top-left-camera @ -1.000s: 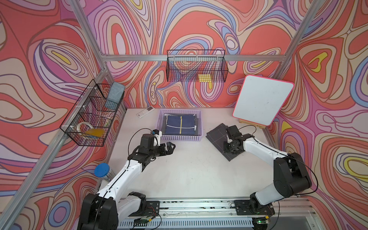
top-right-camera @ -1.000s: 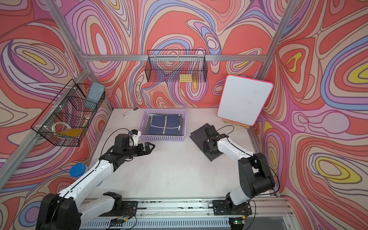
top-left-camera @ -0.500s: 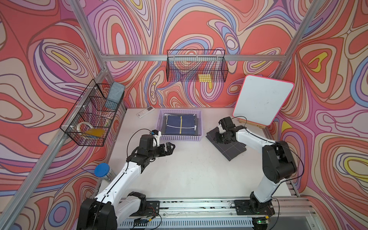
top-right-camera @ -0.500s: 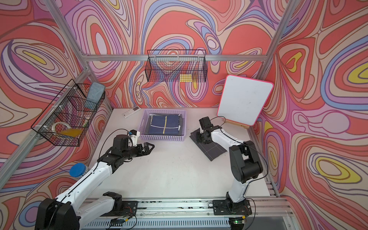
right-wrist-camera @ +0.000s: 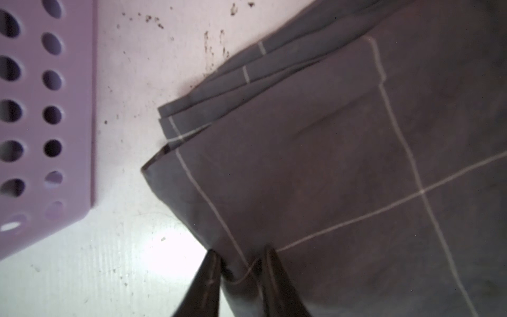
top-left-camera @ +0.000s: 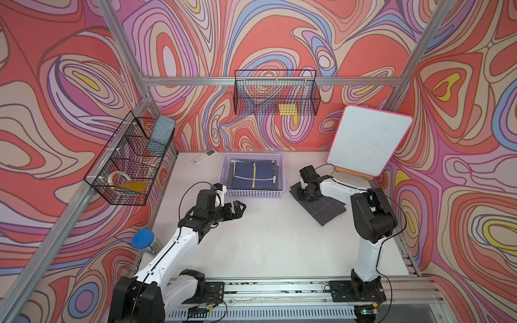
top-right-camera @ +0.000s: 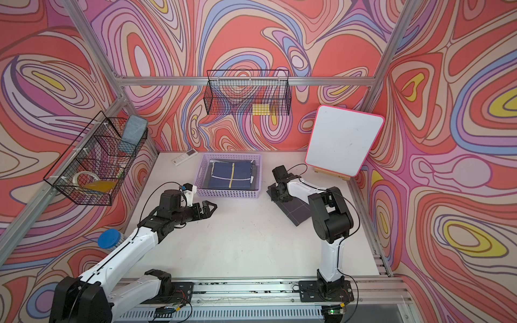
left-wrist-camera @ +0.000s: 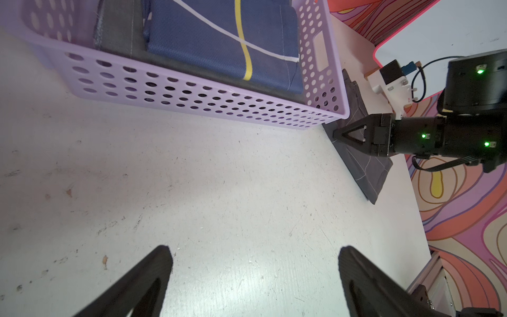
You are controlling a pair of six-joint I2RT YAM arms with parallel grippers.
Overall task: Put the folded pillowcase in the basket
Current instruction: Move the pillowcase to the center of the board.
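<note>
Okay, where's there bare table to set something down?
The wide bare table in front of the lilac basket, between the left gripper and the grey pillowcase. Crowded: the back, with remote, basket and whiteboard, and the gap beside the basket holding the right gripper.

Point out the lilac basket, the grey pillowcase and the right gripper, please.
lilac basket (top-left-camera: 254,193): top view, front perforated wall.
grey pillowcase (top-left-camera: 327,209): top view, bare top face.
right gripper (right-wrist-camera: 240,252): right wrist view, midway between fingertips.

Left arm (top-left-camera: 179,246) extended, jaws wide; right arm (top-left-camera: 335,189) bent low, jaws pinched.
</note>
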